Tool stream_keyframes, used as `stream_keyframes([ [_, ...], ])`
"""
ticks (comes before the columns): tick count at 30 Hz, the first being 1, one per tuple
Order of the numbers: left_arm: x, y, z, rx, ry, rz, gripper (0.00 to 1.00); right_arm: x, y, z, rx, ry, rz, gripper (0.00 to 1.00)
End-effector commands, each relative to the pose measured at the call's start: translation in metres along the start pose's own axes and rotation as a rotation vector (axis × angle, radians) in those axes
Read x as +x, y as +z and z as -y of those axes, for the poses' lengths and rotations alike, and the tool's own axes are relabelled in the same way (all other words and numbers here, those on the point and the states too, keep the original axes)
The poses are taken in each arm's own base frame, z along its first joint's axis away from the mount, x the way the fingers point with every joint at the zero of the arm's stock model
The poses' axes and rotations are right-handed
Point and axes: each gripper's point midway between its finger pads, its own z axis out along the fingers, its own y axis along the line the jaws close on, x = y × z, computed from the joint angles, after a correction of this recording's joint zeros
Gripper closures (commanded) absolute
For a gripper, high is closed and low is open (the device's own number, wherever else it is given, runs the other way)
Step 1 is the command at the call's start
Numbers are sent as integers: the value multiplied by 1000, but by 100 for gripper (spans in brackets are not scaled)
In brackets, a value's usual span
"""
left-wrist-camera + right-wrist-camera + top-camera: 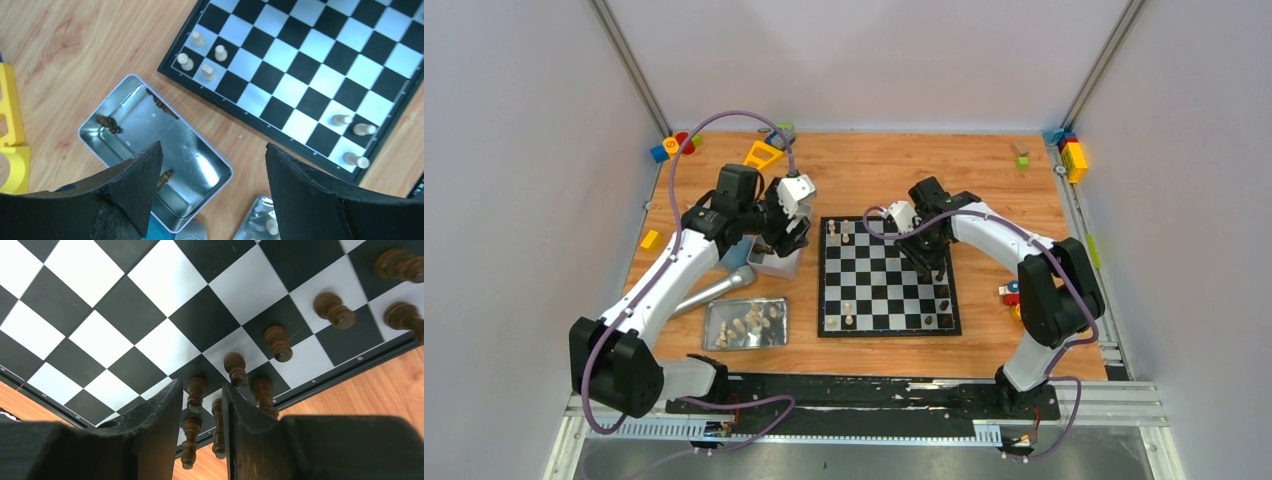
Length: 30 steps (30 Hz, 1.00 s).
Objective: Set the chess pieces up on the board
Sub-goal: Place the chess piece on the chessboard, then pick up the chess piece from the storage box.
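The checkered board (pixel 887 275) lies in the middle of the table. Cream pieces (pixel 838 232) stand at its far left corner and more (pixel 848 315) at its near left corner. Dark pieces (pixel 942 300) stand along its right side. My right gripper (pixel 201 386) hangs low over that edge, narrowly open, with dark pieces (pixel 195 392) standing in the gap and none clamped. My left gripper (pixel 214 147) is wide open and empty above a small metal tray (pixel 200 165) that holds three dark pieces (pixel 109 123). In the top view it (pixel 784 238) is left of the board.
A second tray (pixel 714 338) with several cream pieces lies at the front left, with a grey handle-like object (pixel 719 288) beside it. Toy blocks lie at the far left (pixel 676 146), the far right (pixel 1072 155) and right of the board (pixel 1010 293). Yellow blocks (pixel 10 125) lie left of the small tray.
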Motion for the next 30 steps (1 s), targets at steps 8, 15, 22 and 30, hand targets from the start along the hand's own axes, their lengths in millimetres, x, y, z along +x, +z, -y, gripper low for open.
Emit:
stream_keyframes([
  [8, 44, 23, -91, -314, -37, -217, 21, -58, -79, -1, 41, -3, 249, 64],
  [15, 77, 52, -132, -409, -184, -356, 31, -60, -96, -8, 36, -9, 308, 65],
  [22, 88, 81, -150, -445, -275, -383, 42, -52, -85, -11, 20, -2, 289, 66],
  [30, 99, 99, -157, -466, -350, -396, 52, -49, -78, -12, 10, -1, 281, 66],
])
